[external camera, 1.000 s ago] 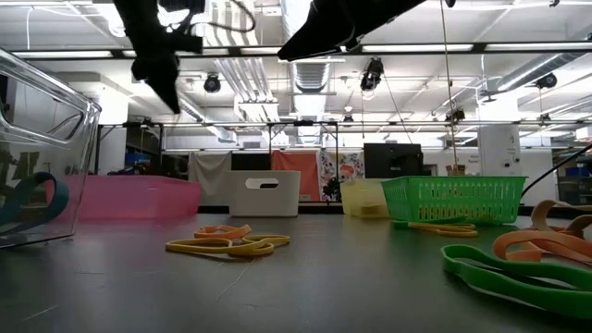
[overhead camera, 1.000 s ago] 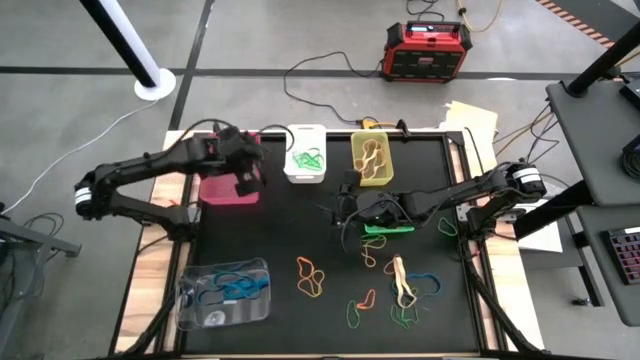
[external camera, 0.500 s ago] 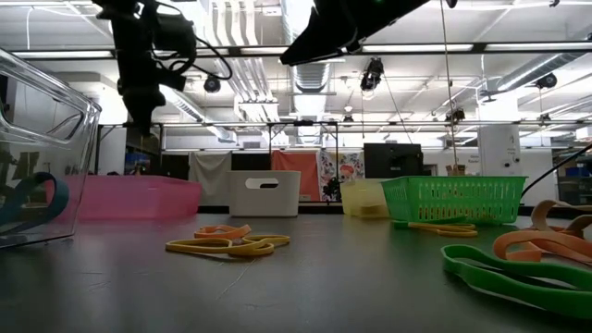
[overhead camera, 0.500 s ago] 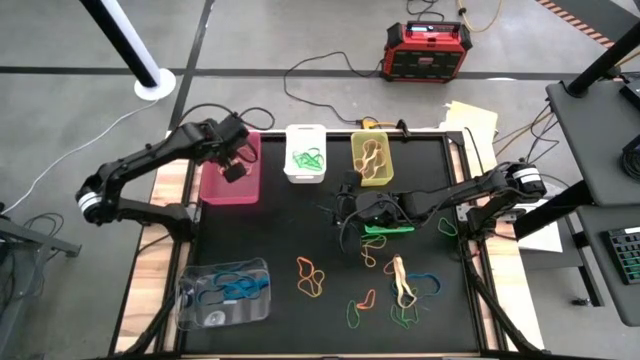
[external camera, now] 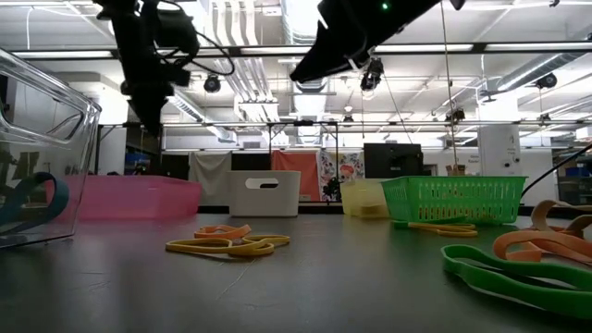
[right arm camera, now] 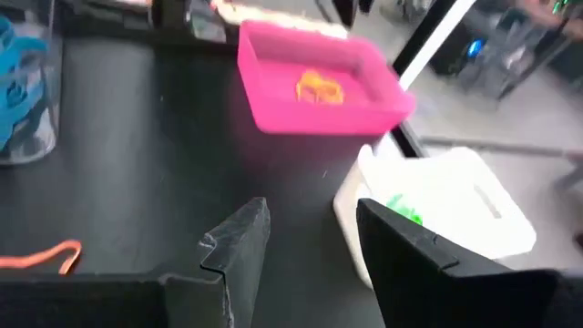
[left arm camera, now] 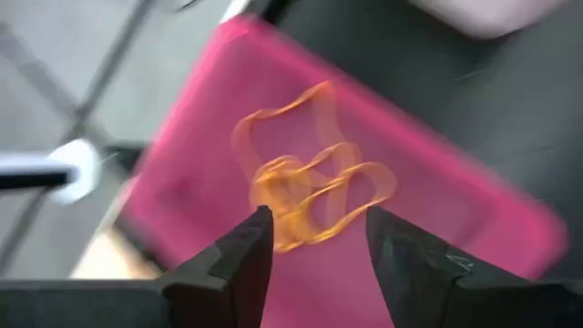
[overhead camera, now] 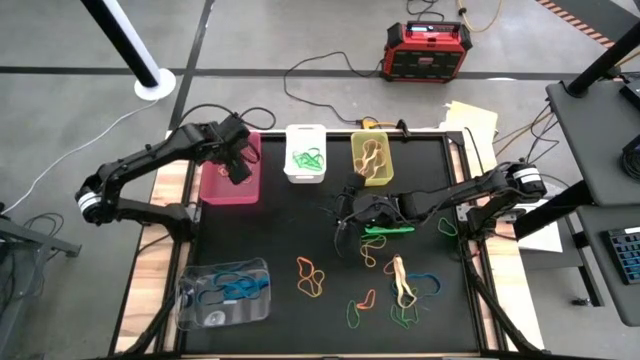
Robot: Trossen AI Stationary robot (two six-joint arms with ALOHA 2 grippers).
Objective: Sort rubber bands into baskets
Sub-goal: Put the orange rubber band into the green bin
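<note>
The left gripper [overhead camera: 238, 166] hangs over the magenta-pink basket [overhead camera: 214, 186] at the far left of the black table [overhead camera: 290, 235], its jaws parted and holding nothing. In the left wrist view the two dark fingers [left arm camera: 239, 260] stand apart above the pink floor of that basket, where a tangle of orange rubber bands [left arm camera: 310, 193] lies loose. The right wrist view shows the same orange bands [right arm camera: 320, 89] inside the pink basket [right arm camera: 314, 114].

Beside the pink basket, toward the table's middle, stands the white basket [overhead camera: 305, 153] with green bands [overhead camera: 306, 158] in it; next along is the translucent yellow-green basket [overhead camera: 371, 158] holding pale yellowish bands [overhead camera: 372, 153].

The right gripper [overhead camera: 343, 218] hovers near the table's middle, a little way in front of the white basket, jaws apart and empty, close beside the small green mesh basket [overhead camera: 388, 229]. In the low view that green basket [external camera: 453, 200] sits on the right with the yellow-green one [external camera: 363, 198] just behind it.

The clear basket [overhead camera: 224, 292] sits at the near left corner, well apart from the pink basket, with blue bands [overhead camera: 236, 290] inside.

Loose bands lie on the table on the near side of the green mesh basket: an orange pair [overhead camera: 309, 276], a green loop [overhead camera: 354, 314], a tan band [overhead camera: 401, 281] and a blue one [overhead camera: 425, 284].
</note>
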